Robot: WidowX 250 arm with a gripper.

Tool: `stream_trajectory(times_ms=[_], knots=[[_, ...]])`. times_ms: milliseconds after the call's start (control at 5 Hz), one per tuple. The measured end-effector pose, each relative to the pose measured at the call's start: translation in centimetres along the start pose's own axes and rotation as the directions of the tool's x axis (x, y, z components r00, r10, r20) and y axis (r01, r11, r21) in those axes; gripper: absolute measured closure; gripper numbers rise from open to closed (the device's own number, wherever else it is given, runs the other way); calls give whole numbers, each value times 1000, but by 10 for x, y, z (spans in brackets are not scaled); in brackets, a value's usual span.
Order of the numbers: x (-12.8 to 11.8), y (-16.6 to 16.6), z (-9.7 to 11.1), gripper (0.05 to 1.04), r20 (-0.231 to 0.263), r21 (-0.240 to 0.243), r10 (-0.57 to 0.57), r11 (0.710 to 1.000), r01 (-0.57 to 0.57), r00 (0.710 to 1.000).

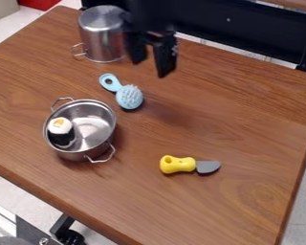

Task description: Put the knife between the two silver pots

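1. Nearest on the tabletop lies one toy knife, yellow handle toward the open pot, grey blade pointing right; it is outside the gap between the pots. Bare wood surrounds it, reaching the table's right and near edges.
2. Two silver pots: one open pot upright toward the left edge, with two wire handles, and one tall pot, apparently base-up, near the far edge.
3. One white-and-black toy sits inside the open pot, against its left wall.
4. One light-blue brush lies between the pots, taking up part of that gap.
5. One gripper hangs beside the tall pot, fingers spread apart, holding nothing.
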State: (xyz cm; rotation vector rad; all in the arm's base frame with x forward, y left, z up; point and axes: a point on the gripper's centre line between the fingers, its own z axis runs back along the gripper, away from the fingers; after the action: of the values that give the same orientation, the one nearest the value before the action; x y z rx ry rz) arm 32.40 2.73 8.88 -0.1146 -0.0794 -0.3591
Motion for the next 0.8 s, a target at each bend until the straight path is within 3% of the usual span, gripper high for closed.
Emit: stream_trajectory(times_ms=[200,400,600,800], knots=[[-8,-18,-11,85,-48,-46,-247,968,245,968],[-21,-31,-16,85,-41,-46,-407,913,405,913],[-45,-55,-32,85,-63,-41,-524,852,522,849],[-51,-68,-45,85,-73,-38,-587,810,585,807]])
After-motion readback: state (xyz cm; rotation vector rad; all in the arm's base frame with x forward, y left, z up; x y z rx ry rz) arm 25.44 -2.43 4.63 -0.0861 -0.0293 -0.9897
